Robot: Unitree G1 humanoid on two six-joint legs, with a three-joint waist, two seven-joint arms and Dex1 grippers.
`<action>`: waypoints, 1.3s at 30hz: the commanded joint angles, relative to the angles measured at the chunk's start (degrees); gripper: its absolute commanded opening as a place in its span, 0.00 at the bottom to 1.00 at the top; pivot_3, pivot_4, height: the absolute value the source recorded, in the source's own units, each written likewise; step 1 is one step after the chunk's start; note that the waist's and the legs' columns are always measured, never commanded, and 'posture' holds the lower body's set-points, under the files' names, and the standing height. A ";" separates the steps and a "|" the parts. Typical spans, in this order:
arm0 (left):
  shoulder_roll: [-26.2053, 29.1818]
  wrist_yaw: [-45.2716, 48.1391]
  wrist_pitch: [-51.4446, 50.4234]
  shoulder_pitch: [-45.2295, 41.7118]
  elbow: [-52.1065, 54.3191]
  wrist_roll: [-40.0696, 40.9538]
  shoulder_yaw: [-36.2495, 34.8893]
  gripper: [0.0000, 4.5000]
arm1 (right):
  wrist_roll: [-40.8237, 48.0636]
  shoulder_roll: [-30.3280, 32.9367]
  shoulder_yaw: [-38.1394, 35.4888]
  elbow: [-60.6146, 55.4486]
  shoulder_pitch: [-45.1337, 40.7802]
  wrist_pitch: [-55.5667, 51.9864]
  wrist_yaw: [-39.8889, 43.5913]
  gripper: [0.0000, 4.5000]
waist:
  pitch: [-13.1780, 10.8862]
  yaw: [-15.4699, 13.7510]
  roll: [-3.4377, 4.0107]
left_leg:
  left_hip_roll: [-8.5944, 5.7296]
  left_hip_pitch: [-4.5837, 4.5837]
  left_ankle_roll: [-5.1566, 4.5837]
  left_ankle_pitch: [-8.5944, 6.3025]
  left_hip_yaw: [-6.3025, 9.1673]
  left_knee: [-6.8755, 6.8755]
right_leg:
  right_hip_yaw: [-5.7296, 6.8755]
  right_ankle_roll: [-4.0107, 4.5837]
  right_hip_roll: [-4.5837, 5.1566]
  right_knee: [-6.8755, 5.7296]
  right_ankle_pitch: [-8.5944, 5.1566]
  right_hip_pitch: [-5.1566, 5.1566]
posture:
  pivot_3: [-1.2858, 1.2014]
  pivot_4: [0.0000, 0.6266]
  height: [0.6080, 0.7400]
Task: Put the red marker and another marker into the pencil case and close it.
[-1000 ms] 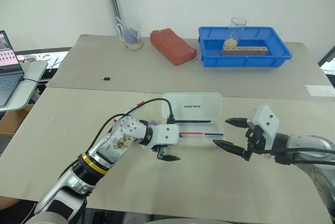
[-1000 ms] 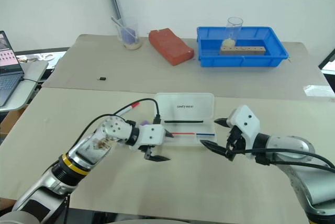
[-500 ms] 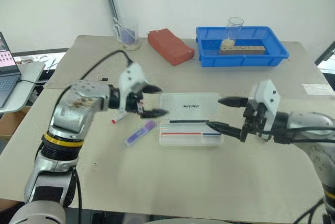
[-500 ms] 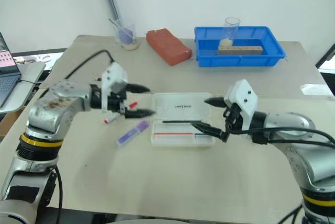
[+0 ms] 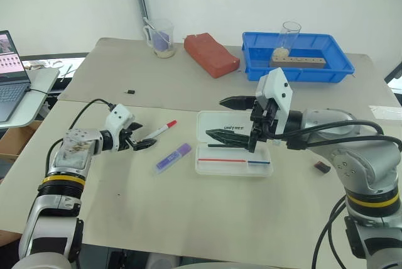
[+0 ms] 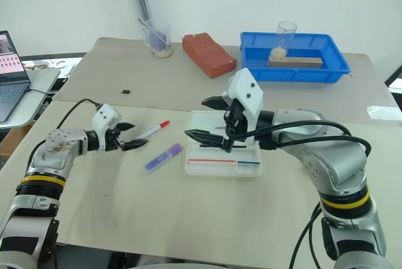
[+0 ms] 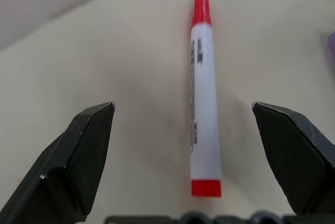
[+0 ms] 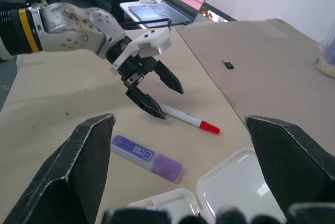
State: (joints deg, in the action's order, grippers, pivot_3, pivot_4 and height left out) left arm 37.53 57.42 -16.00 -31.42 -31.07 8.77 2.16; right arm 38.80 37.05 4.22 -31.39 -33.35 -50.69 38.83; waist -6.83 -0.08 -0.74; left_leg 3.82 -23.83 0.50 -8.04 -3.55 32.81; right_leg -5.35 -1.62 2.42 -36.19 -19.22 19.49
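The pencil case (image 5: 233, 144) lies open near the middle of the bench, its lid folded back and lettered "UNITREE"; the tray part holds a thin red stick (image 5: 222, 161) and a thin blue stick (image 5: 259, 163), with a dark stick along its back edge. A blue tray (image 5: 297, 56) at the far right corner holds a clear glass (image 5: 287, 38) and a wooden block (image 5: 299, 62). A cup (image 5: 161, 36) stands at the far edge beside a red brick (image 5: 211, 54).

The red marker (image 5: 158, 131) and the purple marker (image 5: 173, 157) lie on the bench left of the case, the purple one bearing a dark purple-blue label.

The left gripper (image 5: 141, 141) is spread, its fingers either side of the red marker's tail end, gripping nothing. The right gripper (image 5: 224, 123) hangs wide apart above the case, empty.
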 commanded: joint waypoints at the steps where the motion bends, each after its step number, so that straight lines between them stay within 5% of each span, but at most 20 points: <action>1: -0.17 1.55 2.44 -1.10 -1.89 -0.64 0.26 0.64 | -0.59 0.50 -0.57 -1.20 -0.77 0.71 0.06 0.98 | 0.02 0.08 0.03 | 0.00 0.00 0.00 0.00 0.00 -0.01 | 0.00 0.01 0.00 -0.01 0.00 0.01 | 0.52 0.24 1.00; 7: 0.32 1.89 1.96 -1.35 -1.79 0.30 -1.24 0.03 | -1.54 1.43 -1.45 -1.04 0.44 1.21 0.40 0.98 | 0.03 0.43 0.03 | 0.01 0.00 0.00 0.00 -0.01 -0.01 | -0.02 0.02 -0.03 -0.06 0.00 -0.17 | 0.52 0.24 1.00; 11: 0.54 -0.52 -0.68 -3.19 0.41 2.41 -4.53 0.04 | -2.04 2.95 -2.72 -0.98 2.05 1.63 1.18 0.98 | 0.01 0.57 0.00 | 0.02 0.00 -0.01 0.00 0.00 -0.02 | 0.00 0.02 -0.06 -0.06 -0.01 -0.17 | 0.52 0.24 1.00; 15: 0.76 0.77 -4.91 -6.82 15.81 6.86 -5.64 0.04 | -5.67 9.69 -5.05 0.29 8.45 6.73 5.89 0.98 | -0.01 -0.07 -0.13 | 0.02 -0.19 -0.01 0.00 0.04 0.00 | 0.11 0.01 -0.06 -0.01 -0.01 -0.16 | 0.52 0.24 1.00; 24: -5.59 4.48 -11.23 -9.51 37.28 5.68 10.99 0.04 | -5.34 17.15 -12.74 -2.05 20.29 8.24 10.09 0.98 | 0.20 -0.09 0.24 | -0.08 -0.09 -0.01 0.01 0.01 0.11 | -0.03 -0.13 -0.08 0.08 -0.01 -0.35 | 0.52 0.24 1.00; 31: -9.79 4.58 -3.97 -7.48 31.64 -2.16 22.58 0.04 | -4.86 16.00 -13.86 -5.18 23.51 6.92 7.31 0.98 | 0.10 1.28 0.12 | -0.06 -0.01 -0.02 0.01 0.25 0.09 | -0.24 -0.10 -0.36 0.07 -0.01 -0.31 | 0.52 0.24 1.00; 39: -13.43 3.02 -1.38 -7.77 25.68 -6.68 24.83 0.04 | -3.91 13.85 -13.57 -8.14 24.99 5.11 3.36 0.98 | 0.06 0.72 0.06 | -0.11 -0.11 -0.02 0.01 0.25 0.16 | -0.22 -0.12 -0.30 0.09 -0.02 -0.31 | 0.52 0.24 1.00</action>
State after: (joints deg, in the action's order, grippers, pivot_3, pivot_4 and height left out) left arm 24.38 60.77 -18.63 -38.51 -6.26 2.31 27.31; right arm 34.36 51.02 -8.01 -37.63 -8.19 -45.36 42.96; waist -6.77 0.64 -0.69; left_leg 3.71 -23.95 0.48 -8.03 -3.30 32.98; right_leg -5.56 -1.74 2.12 -36.09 -19.24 19.18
